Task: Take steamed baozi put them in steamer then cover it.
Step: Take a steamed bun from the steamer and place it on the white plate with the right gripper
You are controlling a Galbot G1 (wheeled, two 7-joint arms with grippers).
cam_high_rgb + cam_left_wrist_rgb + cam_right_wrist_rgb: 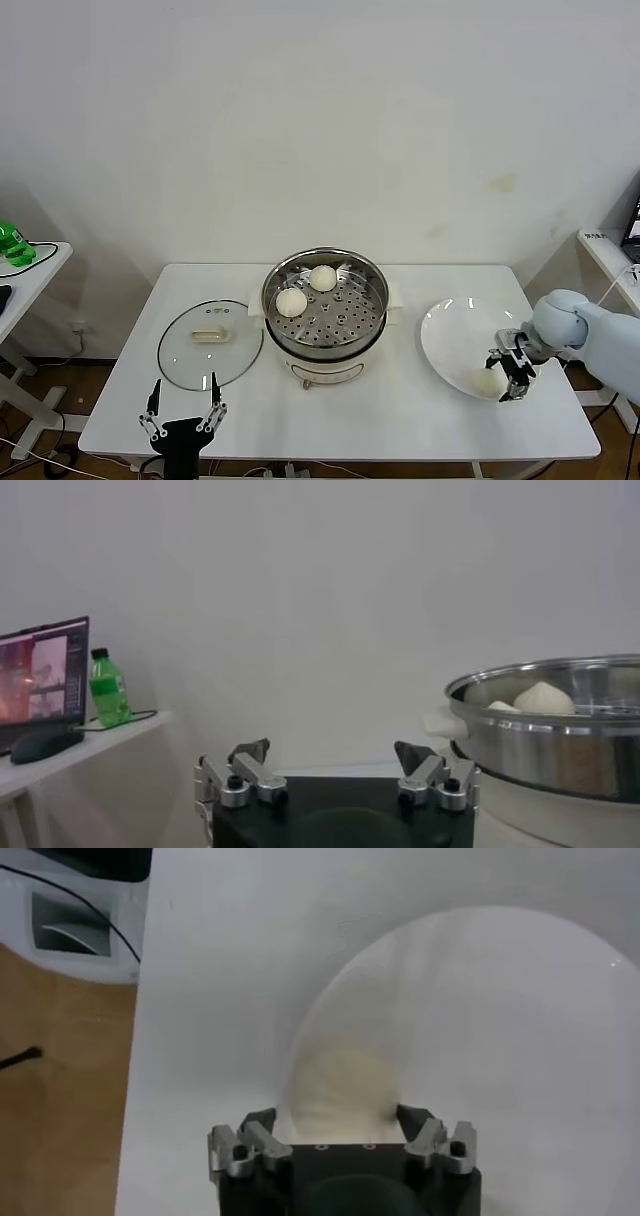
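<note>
Baozi on plate, near right: soft, light, squashable; right gripper fingers close around its sides, grip gently. Left gripper idle, fingers wide.

A plain white wall fills the background, with faint marks on its right part. A white table stands against it. To the left is a white side table carrying a green bottle, a black cable, a dark mouse and a lit screen. At the right edge is a white shelf. The floor is brown wood. Lighting is even and diffuse.
</note>
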